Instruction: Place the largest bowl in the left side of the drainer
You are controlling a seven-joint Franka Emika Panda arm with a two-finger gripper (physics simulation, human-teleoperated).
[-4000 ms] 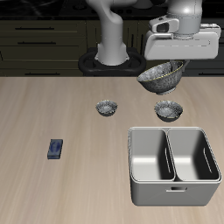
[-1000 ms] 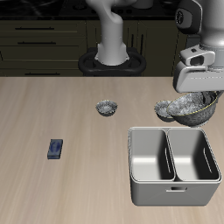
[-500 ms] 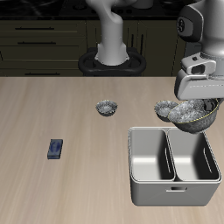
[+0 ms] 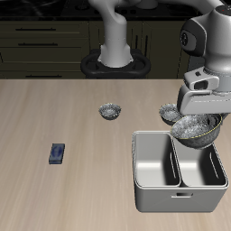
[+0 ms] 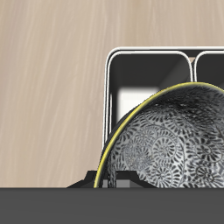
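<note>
The largest bowl (image 4: pixel 197 132), silvery-grey with a speckled pattern, hangs tilted just above the back rim of the drainer (image 4: pixel 137 171), over its left side. My gripper (image 4: pixel 200 115) is shut on the bowl's rim from above. The wrist view looks into the bowl (image 5: pixel 175 144), whose yellowish edge covers part of the grey drainer (image 5: pixel 149 54) and its centre wall below. My fingertips show at the bottom, either side of the bowl's rim.
Two smaller similar bowls stand on the wooden table behind the drainer: the smallest (image 4: pixel 110 111) and the mid-sized one (image 4: pixel 168 112), close to my gripper. A small blue object (image 4: pixel 58 153) lies far off to the side.
My gripper has carried the largest bowl forward and down, from beside the mid-sized bowl to just over the drainer's left side. Nothing else moved.
</note>
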